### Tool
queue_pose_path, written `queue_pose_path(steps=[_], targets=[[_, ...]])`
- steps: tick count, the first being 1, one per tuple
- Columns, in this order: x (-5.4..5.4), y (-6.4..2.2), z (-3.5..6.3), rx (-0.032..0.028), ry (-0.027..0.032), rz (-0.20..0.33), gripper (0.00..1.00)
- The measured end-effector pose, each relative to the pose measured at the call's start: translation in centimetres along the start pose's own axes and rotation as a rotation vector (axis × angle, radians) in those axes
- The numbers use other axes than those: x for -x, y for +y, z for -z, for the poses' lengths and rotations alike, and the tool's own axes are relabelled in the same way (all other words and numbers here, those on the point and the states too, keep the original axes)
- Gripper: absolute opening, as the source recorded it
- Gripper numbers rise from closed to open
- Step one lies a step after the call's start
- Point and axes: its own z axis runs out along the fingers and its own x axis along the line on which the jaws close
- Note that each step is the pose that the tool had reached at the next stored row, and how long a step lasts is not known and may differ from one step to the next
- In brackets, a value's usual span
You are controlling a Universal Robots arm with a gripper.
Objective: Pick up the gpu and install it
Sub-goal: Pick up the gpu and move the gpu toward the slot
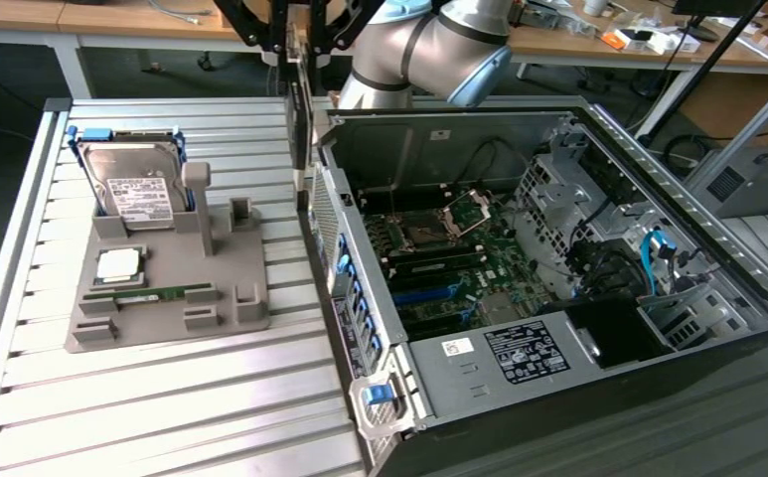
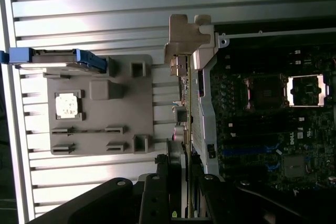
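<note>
I have the gpu (image 1: 300, 119) (image 2: 182, 85) pinched between my gripper (image 1: 299, 55) (image 2: 181, 182), whose jaws stand partly closed on the card's upper edge. The card hangs straight down from them, edge-on, clear of the table (image 1: 158, 397).

On the exterior view's left, the table is ribbed bare aluminium, bright in the light. On it sits a matte grey plastic holder (image 1: 244, 298) (image 2: 94, 114) with blocky posts and slots. A boxy silver hard drive (image 1: 138, 189) (image 2: 58, 56) with a white label stands upright in it, framed by blue rails. In front of that lies a square chip (image 1: 118, 263) (image 2: 68, 104) with a pale metal lid, then a narrow green memory stick (image 1: 152, 295) standing on its long edge.

In the middle hangs my card: a thin dark board with a silver bracket at its far end. It is between the holder and the case (image 1: 423, 134), just beside the case's upright perforated wall.

To the right, the open grey steel case holds a dark green motherboard (image 1: 450, 258) (image 2: 273, 108) with a square socket and blue slots. Grey drive cages and a blue cable (image 1: 652, 258) sit further right.
</note>
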Motion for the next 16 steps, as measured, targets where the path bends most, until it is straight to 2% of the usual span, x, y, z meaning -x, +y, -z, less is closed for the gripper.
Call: queue_pose_path(steps=[16], targets=[[0.11, -0.02, -0.39, -0.0026, -0.0001, 0.000, 0.27]])
